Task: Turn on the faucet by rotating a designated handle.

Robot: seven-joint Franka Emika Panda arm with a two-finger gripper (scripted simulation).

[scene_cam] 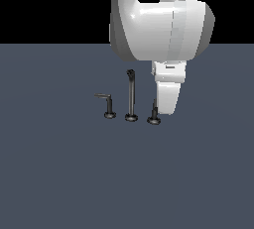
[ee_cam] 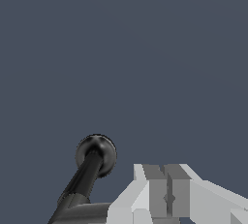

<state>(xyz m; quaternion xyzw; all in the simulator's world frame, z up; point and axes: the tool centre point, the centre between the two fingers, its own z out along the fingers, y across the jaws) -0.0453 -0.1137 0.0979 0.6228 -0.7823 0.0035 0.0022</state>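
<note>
**Faucet handle at the gripper's fingertips**

Faucet (scene_cam: 131, 99) parts stand in a short row on the flat grey-blue floor (scene_cam: 59, 173), and the nearest thing to the wrist camera is the gripper (ee_cam: 168, 196) itself. Its two pale fingers (ee_cam: 156, 189) sit pressed together with only a thin dark seam between them, so the jaws read as closed with nothing between them. Just beside the fingers, at about their 9 o'clock in the wrist view, lies the handle (ee_cam: 89, 174): a dark stem rising from a round glossy base, with its lever bar running along to meet the finger housing. Whether the fingers actually touch the lever cannot be told from this picture.

In the exterior view, the handle (scene_cam: 154, 114) is the piece at the exterior view's right end of the row. Only its round base and the lower stem show; the upper part is hidden behind the white hand of the arm (scene_cam: 163, 20), which hangs straight down over it. The gripper (scene_cam: 158, 110) tip is at the handle's 1 o'clock, very close.

Next along, toward the exterior view's left, is the tall thin spout (scene_cam: 131, 94) with its bent tip, standing upright. Farthest is the other handle (scene_cam: 107, 105), its grey lever pointing toward 9 o'clock, well apart from the gripper.
</note>
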